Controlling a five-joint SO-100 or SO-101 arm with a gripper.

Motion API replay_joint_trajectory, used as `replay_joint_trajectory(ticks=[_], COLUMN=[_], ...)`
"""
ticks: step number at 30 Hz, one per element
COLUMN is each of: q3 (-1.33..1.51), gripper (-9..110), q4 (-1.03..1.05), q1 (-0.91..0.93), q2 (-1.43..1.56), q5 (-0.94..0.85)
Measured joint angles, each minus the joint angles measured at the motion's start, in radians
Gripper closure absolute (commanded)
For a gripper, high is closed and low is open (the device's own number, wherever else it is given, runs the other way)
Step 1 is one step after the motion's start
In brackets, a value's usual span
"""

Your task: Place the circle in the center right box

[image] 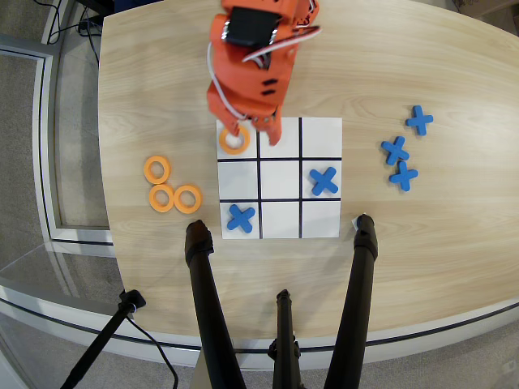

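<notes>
Over the white nine-cell board's (320, 130) top-left cell, the orange gripper (253, 130) hangs with jaws spread; the circles (172, 187) wait left of the board, handy for its empty middle-left cell (238, 179)

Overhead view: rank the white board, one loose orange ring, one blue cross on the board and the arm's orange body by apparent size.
1. White board
2. Arm's orange body, though it sits nearer the camera, so it looks inflated
3. Blue cross and orange ring: too alike to rank

ring (233, 143) in board's (280, 223) top-left cell | three rings (171, 188) left of board
</notes>
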Motion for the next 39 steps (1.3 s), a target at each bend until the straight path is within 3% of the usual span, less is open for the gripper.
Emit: replay_joint_trajectory(ticks=[22, 39], q3=[-0.868, -1.003], gripper=[77, 77], q4=[-0.002, -0.038], q1=[0.147, 0.186], q2=[-0.887, -1.118], q5=[0.074, 0.074])
